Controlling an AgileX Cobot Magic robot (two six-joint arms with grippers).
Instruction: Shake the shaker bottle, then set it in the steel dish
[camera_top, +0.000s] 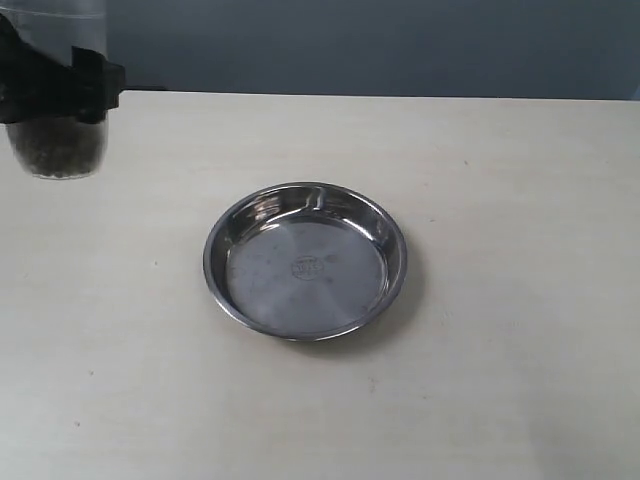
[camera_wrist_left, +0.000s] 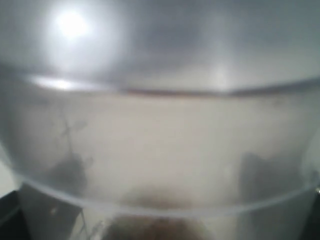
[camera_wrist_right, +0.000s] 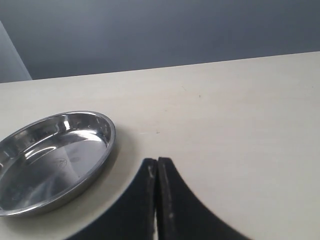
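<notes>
Straddling the shaker bottle (camera_top: 57, 150), left gripper (camera_top: 52, 88) fingers (camera_top: 100, 85) pinch its sides.

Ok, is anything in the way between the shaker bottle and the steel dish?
Nothing visible is. The left gripper holds the shaker bottle up at the far left, only open table lies between it and the steel dish, and the dish holds nothing. The right gripper, shut, is beside the dish, not over it.
</notes>
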